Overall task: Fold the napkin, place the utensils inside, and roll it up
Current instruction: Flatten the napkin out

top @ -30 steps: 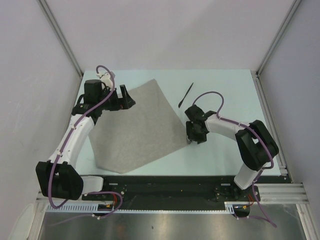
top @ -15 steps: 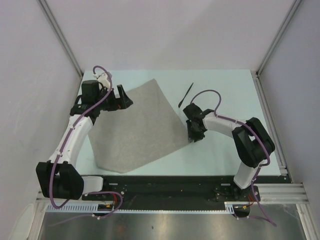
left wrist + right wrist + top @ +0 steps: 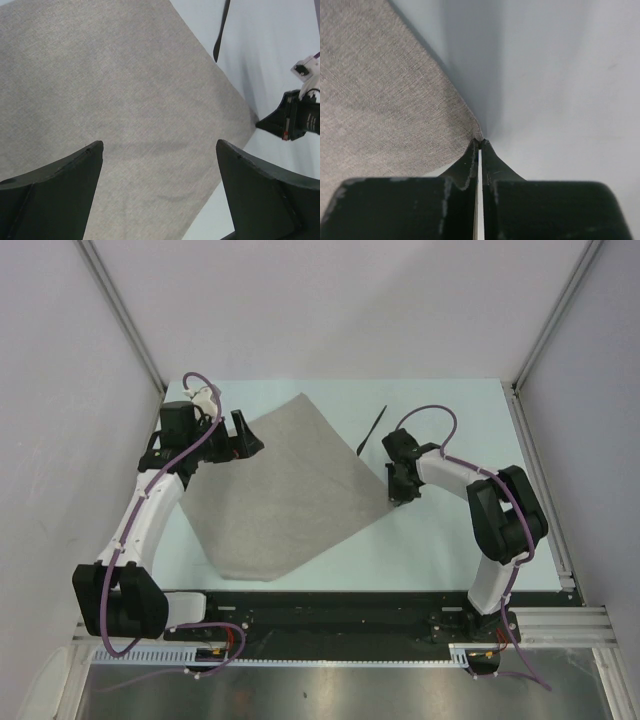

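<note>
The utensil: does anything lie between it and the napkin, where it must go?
Nothing visible does. The utensil lies on the table just beside the far right edge of the napkin. The right pincer, shut on that napkin's right corner, sits nearer, off that path.

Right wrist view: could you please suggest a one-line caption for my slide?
Right claw shut on the corner of the grey-beige napkin, with the pale table beyond.
</note>
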You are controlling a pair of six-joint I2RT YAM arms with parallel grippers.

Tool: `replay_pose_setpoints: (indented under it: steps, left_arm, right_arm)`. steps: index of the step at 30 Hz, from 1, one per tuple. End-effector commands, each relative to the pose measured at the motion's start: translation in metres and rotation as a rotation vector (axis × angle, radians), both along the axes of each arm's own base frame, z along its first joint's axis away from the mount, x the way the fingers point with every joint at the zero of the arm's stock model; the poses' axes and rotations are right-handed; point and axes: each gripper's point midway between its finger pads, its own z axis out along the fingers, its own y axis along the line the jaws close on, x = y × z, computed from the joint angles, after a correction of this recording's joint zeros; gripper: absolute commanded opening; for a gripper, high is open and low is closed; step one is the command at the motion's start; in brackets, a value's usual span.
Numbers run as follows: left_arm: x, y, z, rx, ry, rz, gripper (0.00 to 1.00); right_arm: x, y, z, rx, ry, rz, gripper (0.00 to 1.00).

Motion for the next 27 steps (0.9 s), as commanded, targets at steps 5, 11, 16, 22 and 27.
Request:
replay_pose_setpoints:
  steps: [5,11,16,22,27]
  left_arm:
    - [-0.001,-0.011,0.002,-0.052,-0.035,-0.046,0.95]
    - [-0.014,-0.039,-0.019,-0.041,0.008,-0.076,0.95]
    - [-0.039,-0.049,-0.048,-0.050,0.051,-0.027,0.95]
    - [-0.072,-0.037,-0.075,-0.067,0.092,0.072,0.94]
    - [-0.099,-0.016,-0.093,0.000,0.177,0.155,0.94]
  right_arm:
    - [0.073,-0.021,0.061,-0.050,-0.209,-0.004,0.00]
    - [0.089,-0.019,0.069,-0.059,-0.240,-0.001,0.00]
    - [0.077,-0.031,0.057,-0.090,-0.193,-0.032,0.00]
    - [0.049,-0.053,0.035,-0.129,-0.122,-0.068,0.00]
    - [0.021,-0.031,0.039,-0.072,-0.097,0.015,0.44]
